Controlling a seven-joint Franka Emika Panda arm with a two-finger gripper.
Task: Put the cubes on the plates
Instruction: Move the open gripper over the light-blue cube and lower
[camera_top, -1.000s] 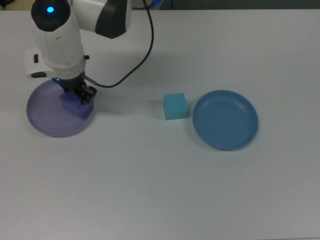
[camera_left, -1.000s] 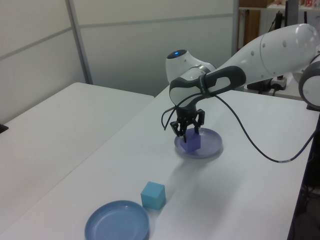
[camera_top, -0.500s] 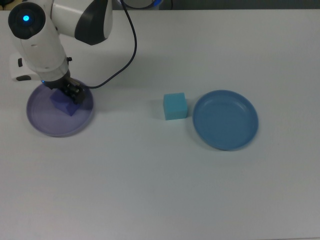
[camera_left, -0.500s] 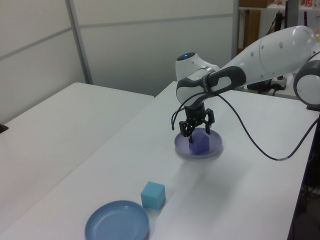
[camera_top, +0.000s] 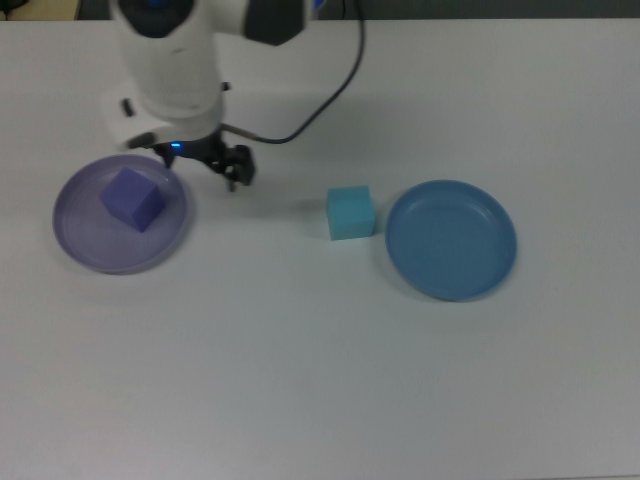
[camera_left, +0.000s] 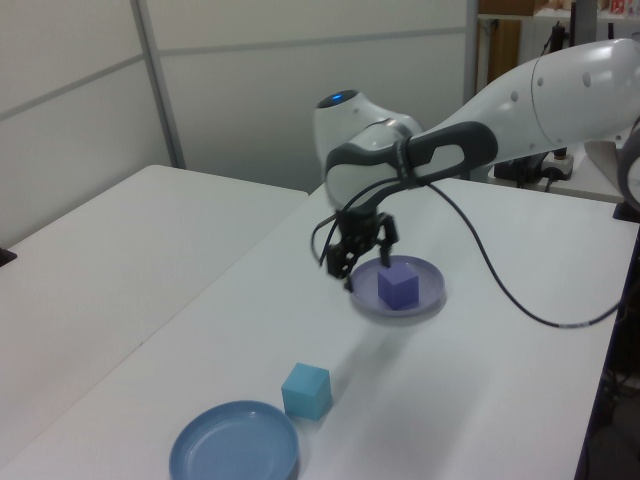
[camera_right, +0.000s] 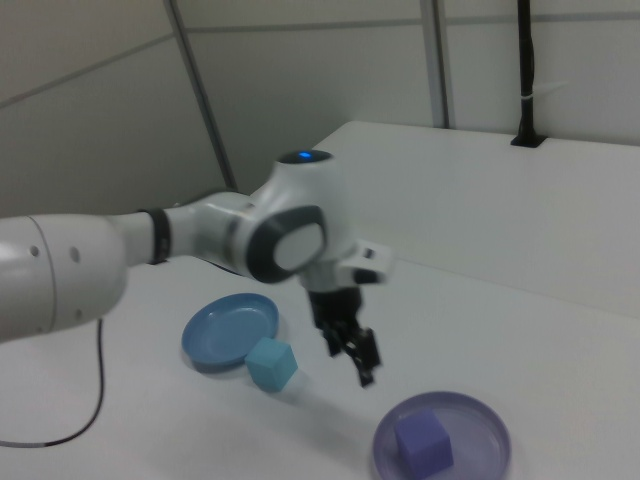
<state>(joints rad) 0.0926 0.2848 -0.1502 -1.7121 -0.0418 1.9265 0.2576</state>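
Half the job looks done from where I stand. The purple cube (camera_top: 133, 198) sits inside the lavender plate (camera_top: 80, 240), flat on its floor and free of the arm. The teal cube (camera_top: 351, 212) is not yet placed: it rests on the white bench (camera_top: 320, 380) just beside the blue plate (camera_top: 480, 270), on the top view's left of it, close to the rim though I cannot tell if they touch. That blue plate holds nothing.

The claw (camera_left: 352, 262) hangs above the bench between the two plates, nearer the lavender one, and grips nothing; its fingers look fully parted in the left view. So what remains, by my reckoning, is to fetch the teal cube and set it on the blue plate (a short carry, since they are neighbours).

Some things I cannot make out. The top view's upper edge cuts off most of the arm, and its white body hides the bench beneath it. In the right view the fingers show only as a dark blur, and the arm's base lies out of sight.
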